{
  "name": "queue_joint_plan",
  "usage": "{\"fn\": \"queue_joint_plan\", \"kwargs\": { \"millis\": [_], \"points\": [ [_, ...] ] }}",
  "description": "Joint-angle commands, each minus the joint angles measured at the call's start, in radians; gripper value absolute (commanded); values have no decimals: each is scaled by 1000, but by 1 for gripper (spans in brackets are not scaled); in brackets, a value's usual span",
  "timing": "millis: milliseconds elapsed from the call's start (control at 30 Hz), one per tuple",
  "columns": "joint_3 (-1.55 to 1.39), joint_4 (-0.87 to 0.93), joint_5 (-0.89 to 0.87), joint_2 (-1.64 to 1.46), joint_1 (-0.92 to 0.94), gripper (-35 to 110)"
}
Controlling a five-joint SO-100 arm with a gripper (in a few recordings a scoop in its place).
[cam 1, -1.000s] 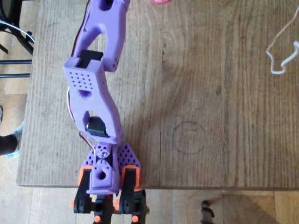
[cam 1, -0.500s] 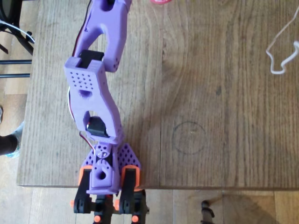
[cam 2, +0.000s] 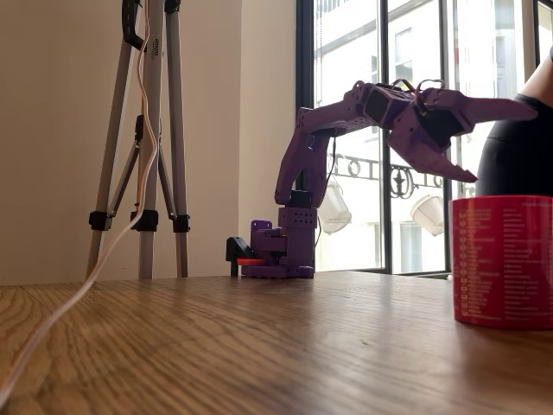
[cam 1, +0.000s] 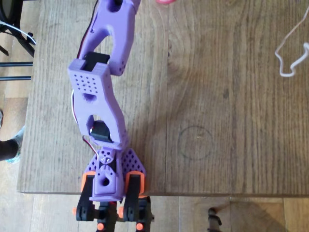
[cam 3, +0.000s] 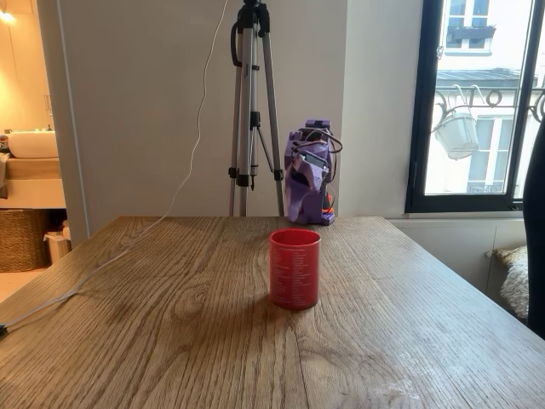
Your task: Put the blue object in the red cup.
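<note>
The red cup (cam 3: 295, 267) stands upright in the middle of the wooden table, and in a fixed view it is near the middle (cam 2: 501, 259). In the overhead view just a sliver of its rim (cam 1: 165, 1) shows at the top edge. My purple arm (cam 1: 101, 92) reaches from its base at the near table edge toward the cup. My gripper (cam 2: 492, 143) hangs open behind the cup in the fixed view, higher than its rim, and I see nothing between its fingers. The blue object is out of view.
A white cord (cam 1: 289, 53) lies on the table's right side and trails across it (cam 2: 69, 303). A tripod (cam 3: 253, 102) stands behind the arm's base. A pencilled circle (cam 1: 195, 142) marks the wood. A person's dark-clothed body (cam 2: 523, 156) is behind the cup.
The arm's upper link has shifted very slightly to the right in the overhead view. Nothing else has visibly moved.
</note>
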State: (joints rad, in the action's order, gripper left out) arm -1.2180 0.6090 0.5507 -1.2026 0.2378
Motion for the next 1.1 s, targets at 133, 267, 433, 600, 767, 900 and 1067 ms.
{"fn": "queue_joint_plan", "kwargs": {
  "millis": [133, 267, 433, 600, 767, 900, 1067],
  "points": [
    [25, -2, 20, -43, 21, 1],
    [26, -29, 20, -51, 26, 0],
    [9, -25, -20, -110, 2, 0],
    [-107, 77, -190, -356, -75, 0],
    [-430, 127, -350, -839, -124, 0],
    [-686, 235, -390, -1235, -103, 0],
    [-1062, 350, -382, -1651, -46, 0]
  ]
}}
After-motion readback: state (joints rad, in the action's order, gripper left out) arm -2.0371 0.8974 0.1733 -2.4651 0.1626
